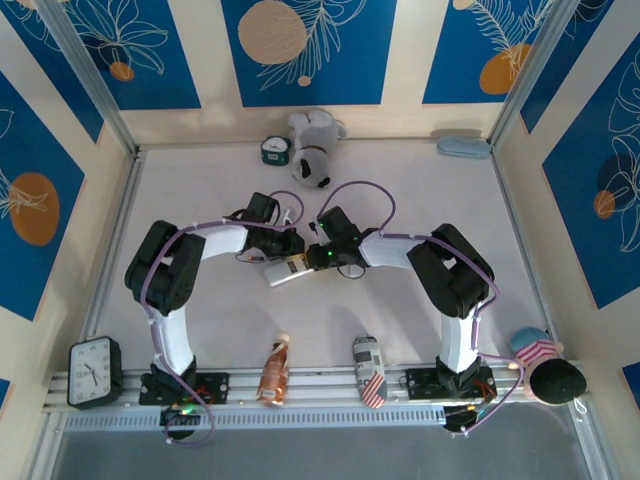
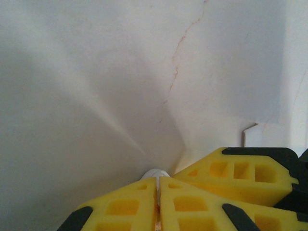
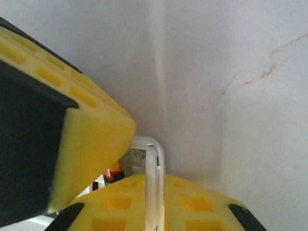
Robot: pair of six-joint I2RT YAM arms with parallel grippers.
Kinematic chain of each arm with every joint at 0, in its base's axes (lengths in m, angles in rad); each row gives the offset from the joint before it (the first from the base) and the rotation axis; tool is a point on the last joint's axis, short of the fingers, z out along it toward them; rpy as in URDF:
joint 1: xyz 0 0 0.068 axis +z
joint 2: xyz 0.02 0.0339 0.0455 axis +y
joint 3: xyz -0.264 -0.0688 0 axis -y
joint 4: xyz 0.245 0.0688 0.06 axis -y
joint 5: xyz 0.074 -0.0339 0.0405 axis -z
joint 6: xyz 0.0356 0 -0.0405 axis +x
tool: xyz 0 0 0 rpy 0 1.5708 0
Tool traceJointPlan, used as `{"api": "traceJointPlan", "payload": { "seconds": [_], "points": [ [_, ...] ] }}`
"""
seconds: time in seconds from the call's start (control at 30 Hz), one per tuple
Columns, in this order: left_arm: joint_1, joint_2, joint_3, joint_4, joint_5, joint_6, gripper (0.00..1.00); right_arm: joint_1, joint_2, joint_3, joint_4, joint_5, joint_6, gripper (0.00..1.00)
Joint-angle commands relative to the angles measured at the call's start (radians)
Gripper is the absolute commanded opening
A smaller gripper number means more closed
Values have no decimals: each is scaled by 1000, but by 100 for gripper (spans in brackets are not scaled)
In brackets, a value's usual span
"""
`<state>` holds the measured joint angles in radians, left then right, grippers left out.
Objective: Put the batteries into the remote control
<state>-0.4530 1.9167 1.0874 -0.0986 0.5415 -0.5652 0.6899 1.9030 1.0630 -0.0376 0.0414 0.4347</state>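
Pinching the remote control [image 3: 155, 154] by its thin wall, the right gripper [image 3: 156, 185] is clamped (plastic probably light, stiff, slippery); the left gripper [image 2: 157, 185] is pressed together.

Both arms rise from their bases, fold at the elbows and reach inward so that their wrists nearly meet. The left gripper [image 1: 288, 243] points down, its yellow pads [image 2: 144, 195] pressed almost together. The right gripper [image 1: 322, 256] sits just beside it, tips clamped on the remote control's [image 3: 153, 159] white edge.
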Motion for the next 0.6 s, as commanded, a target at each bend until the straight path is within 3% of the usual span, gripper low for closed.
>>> {"api": "traceJointPlan", "payload": {
  "seconds": [0.0, 0.33, 0.57],
  "points": [
    [-11, 38, 12, -33, -8, 21, 10, 7, 31, 7, -2, -15, -11, 15],
    [-19, 47, 5, -36, -17, 29, 12, 8, 31, 2, 6, -14, -12, 15],
    [-12, -35, 12, -67, -37, 30, 17, 8, 30, -13, 19, -8, -8, 15]
  ]
}}
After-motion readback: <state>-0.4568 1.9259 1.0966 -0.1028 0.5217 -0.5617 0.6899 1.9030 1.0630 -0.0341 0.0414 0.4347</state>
